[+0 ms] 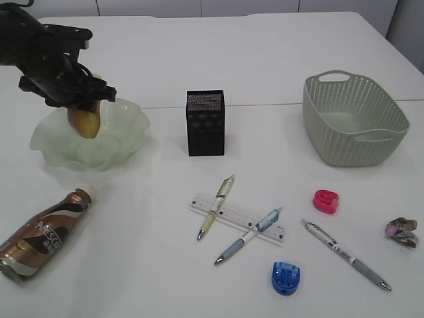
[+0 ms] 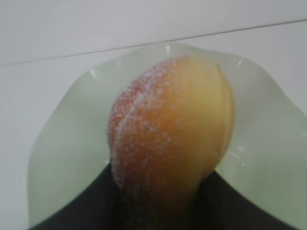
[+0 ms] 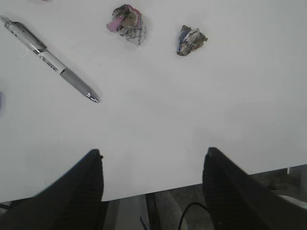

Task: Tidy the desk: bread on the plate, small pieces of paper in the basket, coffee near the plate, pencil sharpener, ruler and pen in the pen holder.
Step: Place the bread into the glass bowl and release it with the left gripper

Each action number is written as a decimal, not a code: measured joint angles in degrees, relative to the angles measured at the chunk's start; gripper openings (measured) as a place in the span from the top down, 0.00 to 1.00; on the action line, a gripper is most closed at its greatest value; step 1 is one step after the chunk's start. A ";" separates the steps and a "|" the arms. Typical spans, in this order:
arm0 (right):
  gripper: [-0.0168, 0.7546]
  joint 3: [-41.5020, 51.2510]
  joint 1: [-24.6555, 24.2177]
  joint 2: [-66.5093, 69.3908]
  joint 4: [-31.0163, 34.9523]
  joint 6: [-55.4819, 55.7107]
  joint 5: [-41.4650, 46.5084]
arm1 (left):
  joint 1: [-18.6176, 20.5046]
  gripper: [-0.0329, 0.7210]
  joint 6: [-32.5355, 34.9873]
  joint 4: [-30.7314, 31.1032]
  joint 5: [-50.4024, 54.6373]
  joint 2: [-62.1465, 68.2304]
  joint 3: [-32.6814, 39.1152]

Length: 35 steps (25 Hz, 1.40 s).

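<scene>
My left gripper [image 1: 83, 105] is shut on the golden-brown bread [image 1: 85, 121], which hangs end-down over the pale green ruffled plate [image 1: 122, 136]. In the left wrist view the sugared bread [image 2: 172, 139] fills the middle above the plate [image 2: 62, 158], with dark fingers [image 2: 91, 206] on both sides of it. The coffee [image 1: 43, 235] lies on its side at the front left. The black mesh pen holder [image 1: 205, 122] stands mid-desk and the basket [image 1: 354, 119] at the right. A ruler [image 1: 235, 216] lies under two pens [image 1: 217, 205]. My right gripper [image 3: 152, 158] is open over the desk's front edge.
A third pen [image 1: 344, 255] [image 3: 50, 60], a red pencil sharpener [image 1: 326, 201] and a blue one [image 1: 286, 277] lie at the front right. Crumpled paper [image 1: 401, 232] sits near the right edge; the right wrist view shows two balls [image 3: 127, 21] [image 3: 191, 40].
</scene>
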 joint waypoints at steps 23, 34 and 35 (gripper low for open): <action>0.32 0.00 0.00 0.74 0.00 0.00 0.00 | 0.00 0.59 0.00 -0.57 1.44 2.14 0.00; 0.32 0.00 0.00 0.74 0.00 0.00 0.00 | 0.00 0.31 0.00 -0.57 1.05 2.89 0.00; 0.32 0.00 0.00 0.74 0.00 0.00 0.00 | 0.00 0.30 0.00 -0.57 0.97 2.89 0.00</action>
